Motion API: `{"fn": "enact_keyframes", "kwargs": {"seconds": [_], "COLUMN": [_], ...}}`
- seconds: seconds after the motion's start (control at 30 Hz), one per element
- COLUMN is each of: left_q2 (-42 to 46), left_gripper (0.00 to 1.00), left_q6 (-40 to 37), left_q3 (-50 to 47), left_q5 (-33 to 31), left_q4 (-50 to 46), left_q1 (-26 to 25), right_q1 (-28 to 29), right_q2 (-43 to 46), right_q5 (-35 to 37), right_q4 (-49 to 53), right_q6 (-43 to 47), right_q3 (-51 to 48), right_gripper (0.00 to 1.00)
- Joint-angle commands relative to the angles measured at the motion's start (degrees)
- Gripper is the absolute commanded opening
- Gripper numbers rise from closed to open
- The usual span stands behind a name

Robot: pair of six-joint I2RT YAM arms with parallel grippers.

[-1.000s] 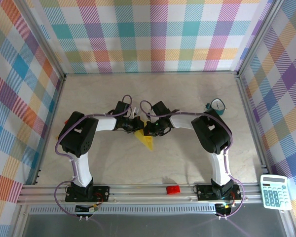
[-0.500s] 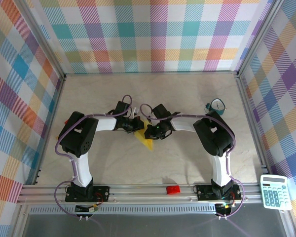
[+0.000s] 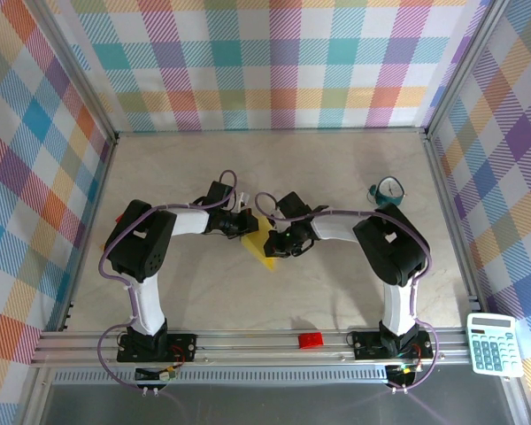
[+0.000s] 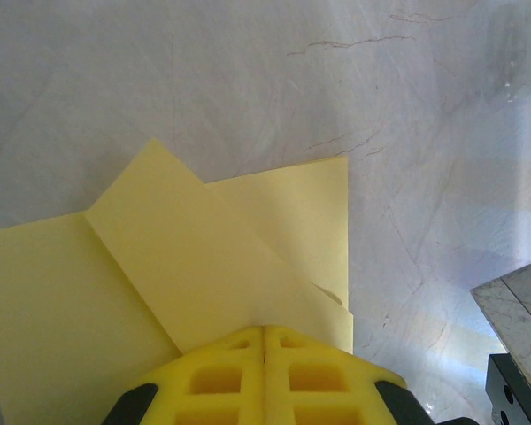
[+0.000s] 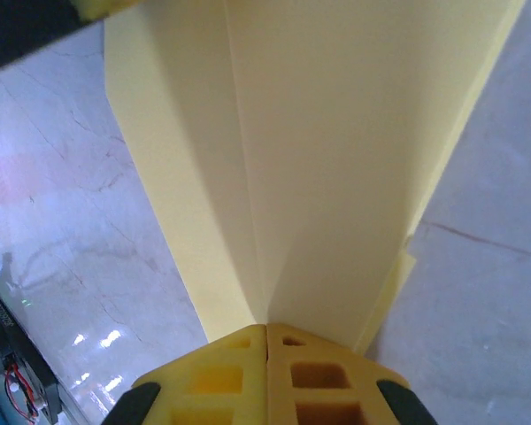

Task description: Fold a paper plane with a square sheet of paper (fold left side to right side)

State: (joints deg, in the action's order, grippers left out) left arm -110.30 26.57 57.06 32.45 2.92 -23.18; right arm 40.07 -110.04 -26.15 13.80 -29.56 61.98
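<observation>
A thin, creased yellow sheet of paper (image 3: pixel 266 258) lies flat on the pale marbled worktop (image 3: pixel 336 159). It is placed about midway between the left and right edges and slightly nearer the near edge than the far one. It is flanked by both arms. The left end effector (image 3: pixel 250 227) is set at its far left side and the right end effector (image 3: pixel 273 250) at its right side, the two just beside each other.

In the left wrist view, a slanted flap is seen folded over the sheet, with one corner of the flap poking past the sheet's edge. The yellow fingertips (image 4: pixel 239 354) are clenched together and laid on the paper. In the right wrist view, a long crease runs away from the clenched fingertips (image 5: pixel 292 354), which are likewise pressed to the paper. Whether any layer is pinched cannot be told.

A small teal round object (image 3: pixel 387 189) is found near the right edge. A small red plastic brick (image 3: pixel 311 340) sits on the metal rail along the near edge. A white calculator (image 3: pixel 491 343) lies beyond the near right corner.
</observation>
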Motion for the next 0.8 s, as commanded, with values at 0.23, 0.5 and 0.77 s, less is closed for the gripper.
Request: {"fn": "enact_keyframes", "kwargs": {"seconds": [0.23, 0.5, 0.77], "left_q2": [-2.61, -2.59, -2.43], "left_gripper": [0.00, 0.00, 0.00], "left_q6": [0.06, 0.05, -0.07], "left_q3": [-0.60, -0.91, -0.98], "left_q5": [-5.73, -5.99, -6.25], "left_q4": [-6.66, -6.62, -6.91], "left_q1": [0.33, 0.42, 0.50], "right_q1": [1.54, 2.46, 3.00], "right_q2": [2.33, 3.34, 3.63], "right_q5": [-0.72, -0.55, -0.22], "right_q4": [6.36, 7.86, 9.10], "right_q6": [-0.32, 0.30, 0.79], "right_q3": [-4.13, -5.24, -5.81], "right_gripper": [0.00, 0.00, 0.00]}}
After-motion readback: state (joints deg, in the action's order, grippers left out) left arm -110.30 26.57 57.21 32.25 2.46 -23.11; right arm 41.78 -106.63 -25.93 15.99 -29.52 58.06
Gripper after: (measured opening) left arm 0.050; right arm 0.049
